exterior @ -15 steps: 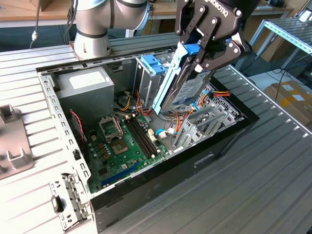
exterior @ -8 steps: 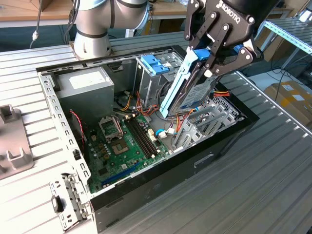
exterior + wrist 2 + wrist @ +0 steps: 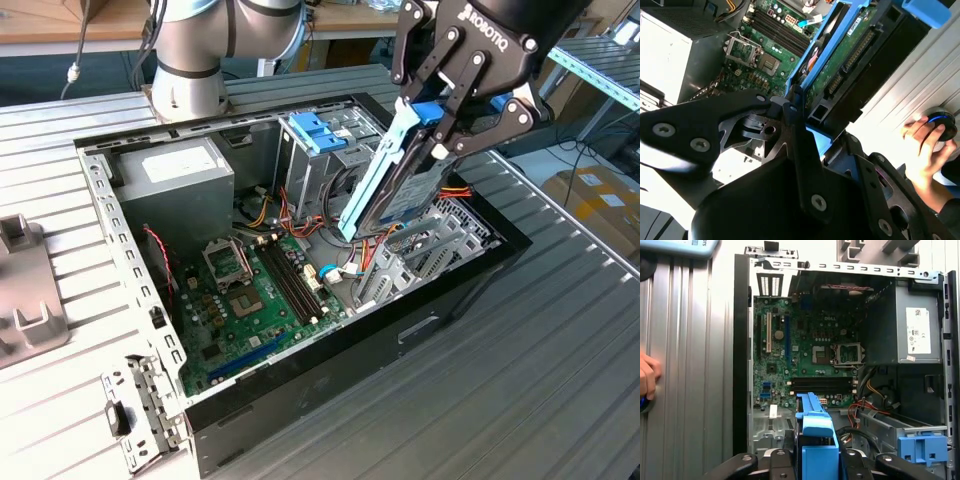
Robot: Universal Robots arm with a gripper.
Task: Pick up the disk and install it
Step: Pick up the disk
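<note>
The disk [image 3: 395, 185], a dark drive framed by bright blue rails, hangs steeply tilted over the exterior view's right part of the open computer case [image 3: 400, 335]. My gripper [image 3: 450, 115] is shut on its upper end, near the blue tab. In the second wrist view the disk [image 3: 852, 55] shows its green circuit-board underside, with a black finger [image 3: 800, 150] pressed against its rail. In the first wrist view the disk's blue tab [image 3: 816, 437] sits between the gripper's [image 3: 817, 462] dark fingers, above the case floor by the motherboard [image 3: 810, 355].
A grey power-supply box [image 3: 178, 172] fills the case's far corner. A paler blue bracket [image 3: 315, 130] tops the drive cage. Red and orange cables [image 3: 375, 245] lie under the disk. A person's hand [image 3: 925, 142] rests on a round device on the ribbed table. A grey fixture [image 3: 25, 290] stands at the exterior view's left.
</note>
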